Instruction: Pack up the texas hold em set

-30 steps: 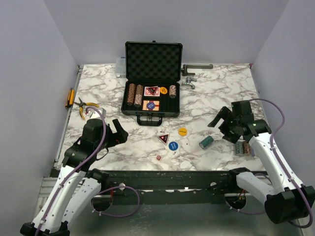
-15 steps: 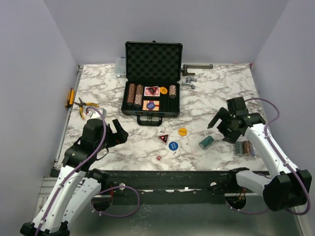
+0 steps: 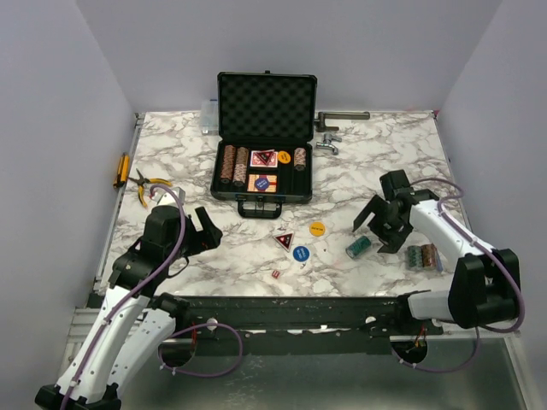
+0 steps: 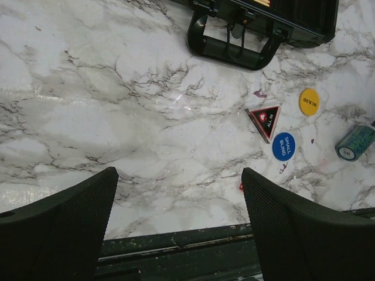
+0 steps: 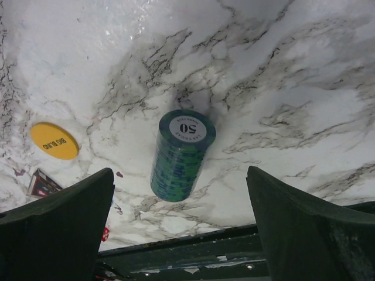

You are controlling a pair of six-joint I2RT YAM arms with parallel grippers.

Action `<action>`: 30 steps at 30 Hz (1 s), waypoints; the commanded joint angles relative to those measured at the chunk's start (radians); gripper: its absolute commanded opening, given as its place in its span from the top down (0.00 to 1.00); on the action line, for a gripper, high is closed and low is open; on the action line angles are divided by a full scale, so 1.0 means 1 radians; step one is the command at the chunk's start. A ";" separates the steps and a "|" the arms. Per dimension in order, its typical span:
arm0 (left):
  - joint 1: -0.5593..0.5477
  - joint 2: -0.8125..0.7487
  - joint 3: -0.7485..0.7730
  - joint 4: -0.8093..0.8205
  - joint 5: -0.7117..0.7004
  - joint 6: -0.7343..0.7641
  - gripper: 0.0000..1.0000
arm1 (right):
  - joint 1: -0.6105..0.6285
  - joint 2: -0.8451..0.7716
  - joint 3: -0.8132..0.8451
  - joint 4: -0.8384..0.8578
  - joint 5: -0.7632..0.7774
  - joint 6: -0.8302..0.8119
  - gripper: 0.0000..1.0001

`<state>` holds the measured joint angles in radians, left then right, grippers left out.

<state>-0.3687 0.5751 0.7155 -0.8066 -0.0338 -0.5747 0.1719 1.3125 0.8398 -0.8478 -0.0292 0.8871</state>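
The black briefcase point(image 3: 265, 162) lies open at the table's back, with brown chip stacks, cards and a yellow disc in its tray. A teal chip stack point(image 3: 358, 247) lies on its side; it also shows in the right wrist view point(image 5: 181, 155). My right gripper point(image 3: 376, 231) is open just above it, its fingers either side point(image 5: 179, 172). A yellow disc point(image 3: 317, 228), blue disc point(image 3: 301, 253), red triangle point(image 3: 284, 240) and red die point(image 3: 276, 273) lie loose. Two more chip stacks point(image 3: 422, 256) lie at the right. My left gripper point(image 3: 208, 229) is open and empty point(image 4: 179, 175).
Pliers point(image 3: 149, 184) and a yellow-handled tool point(image 3: 122, 169) lie at the left edge. Metal tools point(image 3: 333, 128) lie right of the case lid, and a clear box point(image 3: 209, 115) left of it. The dark front rail point(image 5: 193, 257) runs just below both grippers.
My right arm has swung left and down toward the teal chip stack, jaws still open. The left arm and the loose pieces have not moved.
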 commanded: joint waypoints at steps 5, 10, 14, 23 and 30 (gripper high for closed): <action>-0.005 0.014 -0.004 0.018 0.004 0.013 0.16 | 0.001 0.145 0.008 0.098 -0.038 0.024 0.08; -0.005 0.017 -0.001 0.018 0.004 0.015 0.18 | 0.001 0.232 0.043 0.091 -0.022 0.025 0.14; -0.005 0.015 -0.001 0.017 0.000 0.015 0.20 | 0.001 0.292 0.080 0.074 -0.022 0.029 0.19; -0.004 0.016 -0.002 0.018 0.006 0.018 0.20 | 0.001 0.318 0.070 0.100 -0.009 0.042 0.31; -0.004 -0.001 0.000 0.018 0.004 0.018 0.20 | 0.002 0.294 0.039 0.112 -0.013 0.037 0.30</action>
<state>-0.3687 0.5907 0.7155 -0.8017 -0.0341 -0.5709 0.1719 1.6138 0.9073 -0.7776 -0.0460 0.9138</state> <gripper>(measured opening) 0.801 0.676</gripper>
